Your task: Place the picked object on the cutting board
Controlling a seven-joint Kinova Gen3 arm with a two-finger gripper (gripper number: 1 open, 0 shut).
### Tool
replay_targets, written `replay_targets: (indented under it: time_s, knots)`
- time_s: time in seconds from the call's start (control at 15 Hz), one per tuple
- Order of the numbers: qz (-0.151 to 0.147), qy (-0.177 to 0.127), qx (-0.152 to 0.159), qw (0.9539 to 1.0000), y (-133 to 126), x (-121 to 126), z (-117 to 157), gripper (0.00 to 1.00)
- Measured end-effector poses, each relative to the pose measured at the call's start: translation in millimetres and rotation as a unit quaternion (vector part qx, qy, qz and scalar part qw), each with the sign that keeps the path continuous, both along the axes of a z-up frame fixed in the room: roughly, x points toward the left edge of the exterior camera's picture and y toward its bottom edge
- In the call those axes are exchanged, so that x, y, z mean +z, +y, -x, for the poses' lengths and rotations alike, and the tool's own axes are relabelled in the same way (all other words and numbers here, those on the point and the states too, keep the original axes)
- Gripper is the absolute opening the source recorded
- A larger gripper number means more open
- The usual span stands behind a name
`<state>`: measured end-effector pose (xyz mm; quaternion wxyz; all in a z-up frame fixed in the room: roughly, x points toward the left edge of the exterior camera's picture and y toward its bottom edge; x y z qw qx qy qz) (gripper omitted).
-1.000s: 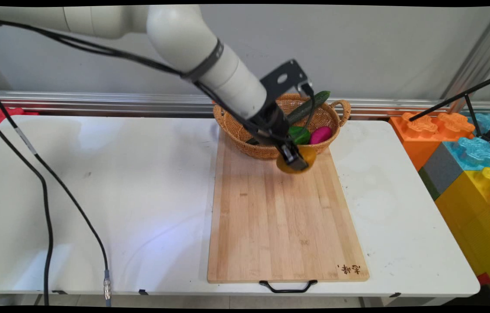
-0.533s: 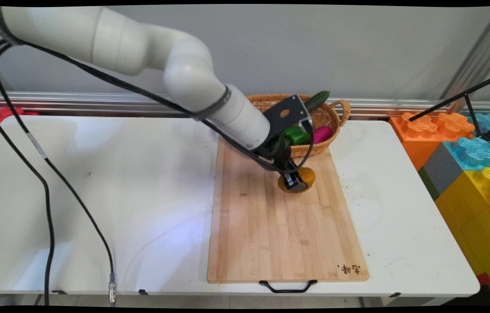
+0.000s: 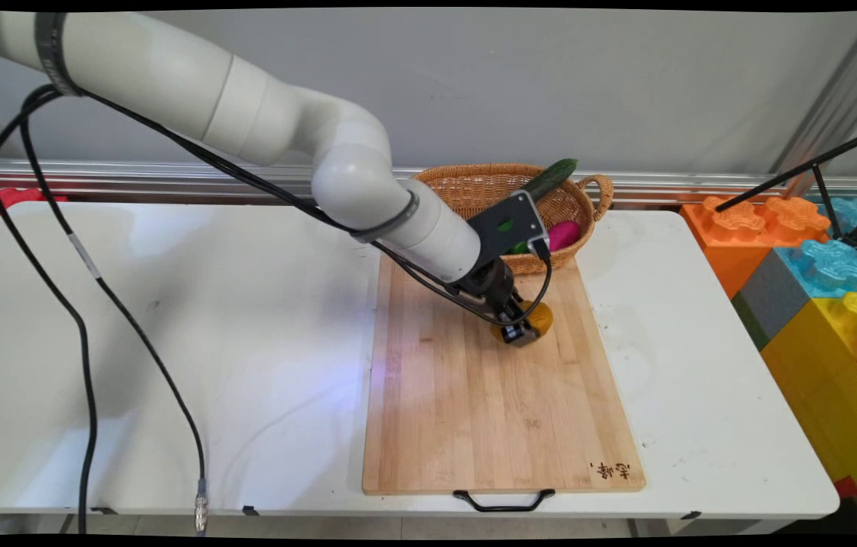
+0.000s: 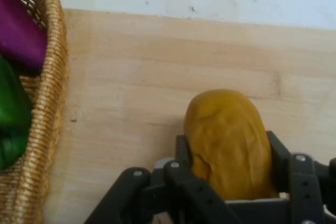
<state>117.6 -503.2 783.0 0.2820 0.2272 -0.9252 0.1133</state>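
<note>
One wooden cutting board [image 3: 489, 395] lies on white table [image 3: 170, 342] before grey wall [image 3: 626, 83].

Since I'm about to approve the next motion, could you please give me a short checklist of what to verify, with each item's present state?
1. Grip: gripper shut on the yellow-orange potato: ok.
2. Potato over the cutting board, not the wicker basket: ok.
3. Potato touching the board: cannot tell.
4. Board near the gripper bare: ok.
5. Cucumber and magenta vegetable inside the basket: ok.
</note>
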Motion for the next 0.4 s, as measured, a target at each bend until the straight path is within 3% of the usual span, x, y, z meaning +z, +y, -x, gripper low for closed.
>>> replay_targets:
  time_s: [0.13, 0.2, 0.4]
  knots:
    - [0.004, -0.004, -0.003, 1.0, -1.4, -5.4, 0.9, 0.0]
    - [0.005, -0.006, -0.004, 1.0, -1.8, -7.5, 0.9, 1.0]
    - [0.005, -0.013, -0.007, 0.9999, -2.7, -11.2, 1.0, 1.0]
